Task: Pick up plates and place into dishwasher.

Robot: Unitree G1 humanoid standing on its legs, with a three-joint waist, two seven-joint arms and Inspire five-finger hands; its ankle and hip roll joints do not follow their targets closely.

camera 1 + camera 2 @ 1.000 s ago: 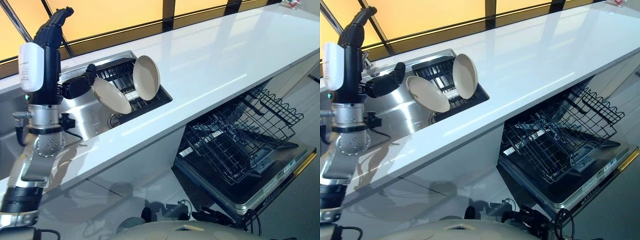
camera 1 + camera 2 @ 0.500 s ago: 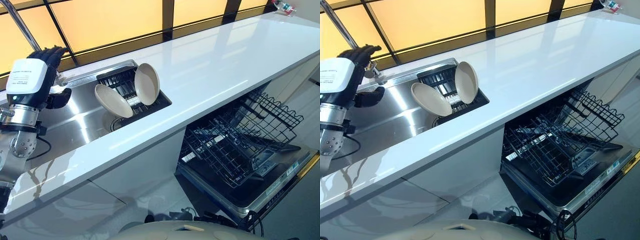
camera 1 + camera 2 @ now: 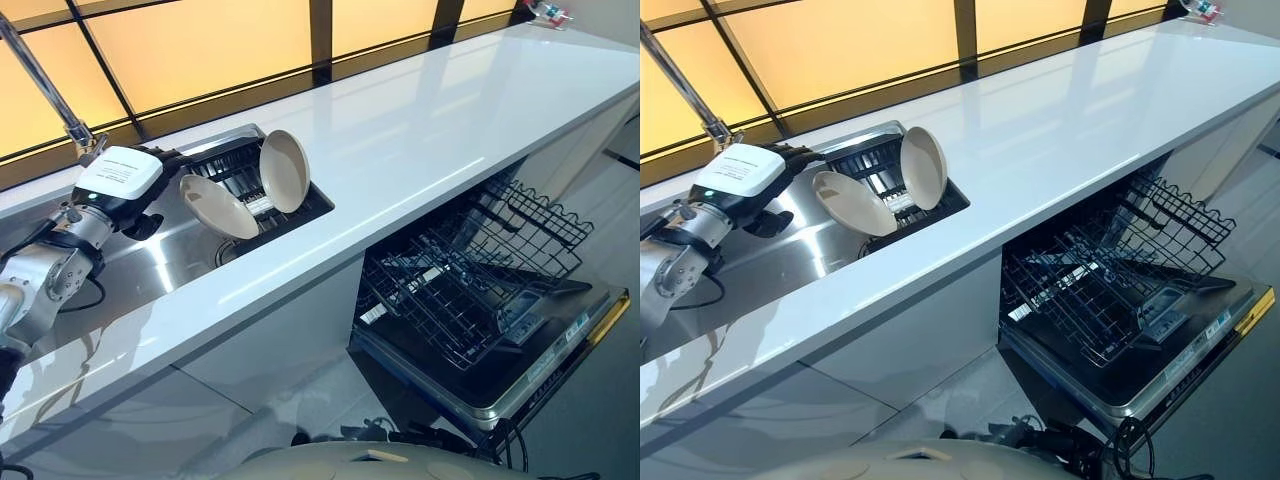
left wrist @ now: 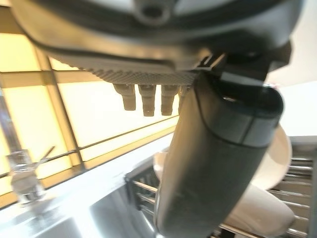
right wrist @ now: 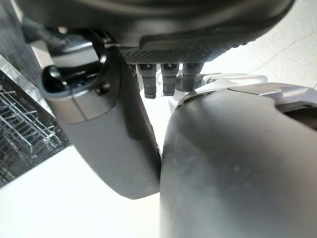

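While no plate is lifted yet, we go big to small: white worktop (image 3: 430, 120), open dishwasher (image 3: 500, 385) with its empty wire rack (image 3: 470, 270) pulled out low to the right, steel sink (image 3: 170, 255), then two cream plates. The leaning plate (image 3: 217, 207) rests tilted on the sink's dark rack (image 3: 235, 165), the upright plate (image 3: 284, 171) just beside it. Left hand (image 3: 125, 180) hovers by the leaning plate, not touching; fingers look fairly straight in the wrist view, holding nothing. Right hand (image 5: 163, 74): open and empty, low by our body. To do this well, we'd pinch the nearer rim with thumb under, lift clear before swinging toward the rack.
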